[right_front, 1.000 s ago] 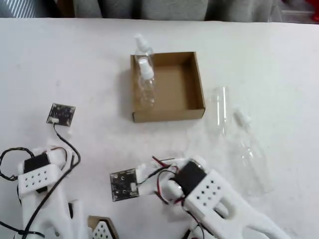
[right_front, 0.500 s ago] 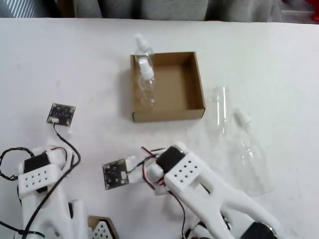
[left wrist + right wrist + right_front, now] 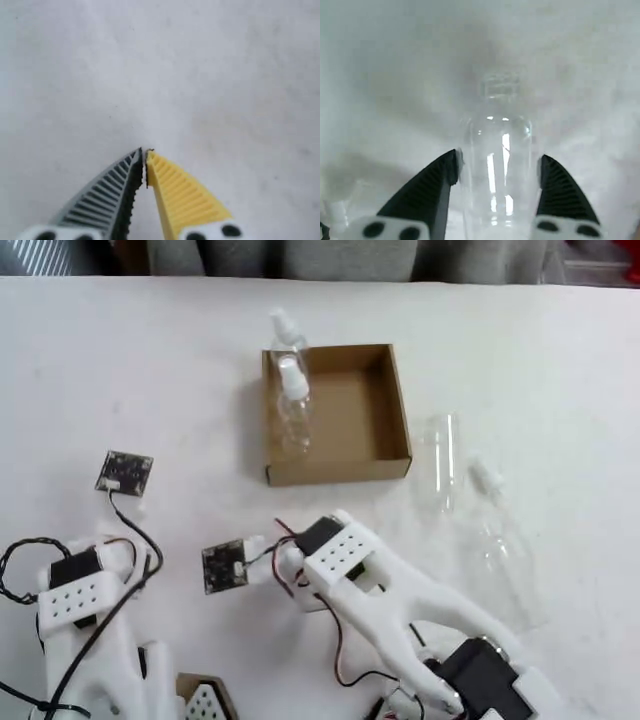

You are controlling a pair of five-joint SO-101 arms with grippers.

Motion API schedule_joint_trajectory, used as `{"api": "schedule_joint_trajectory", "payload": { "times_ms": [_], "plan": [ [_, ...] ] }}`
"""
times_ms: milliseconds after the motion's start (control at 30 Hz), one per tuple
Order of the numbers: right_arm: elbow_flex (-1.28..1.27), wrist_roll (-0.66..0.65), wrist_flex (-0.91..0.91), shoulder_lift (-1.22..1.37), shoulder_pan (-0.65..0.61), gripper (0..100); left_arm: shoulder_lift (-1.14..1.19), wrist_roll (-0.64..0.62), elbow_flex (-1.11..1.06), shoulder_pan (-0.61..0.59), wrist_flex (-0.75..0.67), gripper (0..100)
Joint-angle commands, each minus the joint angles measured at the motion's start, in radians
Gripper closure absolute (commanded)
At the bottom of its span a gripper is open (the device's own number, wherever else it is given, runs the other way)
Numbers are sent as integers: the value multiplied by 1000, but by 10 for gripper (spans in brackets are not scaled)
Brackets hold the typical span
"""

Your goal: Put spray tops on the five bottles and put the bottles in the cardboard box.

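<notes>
Table (image 3: 540, 350): white, and bearing everything listed below. No change is noted in it over the last second.

Right arm (image 3: 400, 600): swung leftward in the high view and carried toward the cardboard box (image 3: 400, 405) during the last second. Its wrist is now set near the box's near wall.

Left arm (image 3: 75, 605): left where it was, at the near left of the table.

Cardboard box: open-topped and not shifted. One capped bottle (image 3: 293, 410) is seen inside, along the left wall. A second capped bottle (image 3: 283, 335) is placed at the far left corner; whether it is in the box or just outside cannot be told.

Loose bottle (image 3: 441, 455): clear, without a top, lying to the right of the box. A nearer bottle (image 3: 500, 560) is laid to the right of it, with a spray top (image 3: 485, 477) at its neck end. Whether that top is fitted cannot be told. Neither bottle has been disturbed.

Right gripper (image 3: 497, 157): closed to the width of the held bottle (image 3: 497, 135), which is clear and topless, its neck pointed away from the wrist.

Left gripper (image 3: 145, 152): tips pressed together with nothing between them, over bare table.

Assessment: the held bottle is judged to have been brought toward the middle for capping. At least three bottles are judged still unboxed.
</notes>
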State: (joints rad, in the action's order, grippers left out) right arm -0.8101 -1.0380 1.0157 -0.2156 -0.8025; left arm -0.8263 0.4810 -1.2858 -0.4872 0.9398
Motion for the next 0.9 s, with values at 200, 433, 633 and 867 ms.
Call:
{"api": "schedule_joint_trajectory", "payload": {
  "times_ms": [200,433,633,867],
  "plan": [
    [282,445,104,-13,50,984,-4,11,8,8,-20,969],
    [502,911,278,-2,39,977,-4,11,8,8,-20,969],
    [526,1293,251,1,7,977,-4,11,8,8,-20,969],
    [483,1393,179,153,-120,977,-4,6,5,8,-35,969]
  ]
}}
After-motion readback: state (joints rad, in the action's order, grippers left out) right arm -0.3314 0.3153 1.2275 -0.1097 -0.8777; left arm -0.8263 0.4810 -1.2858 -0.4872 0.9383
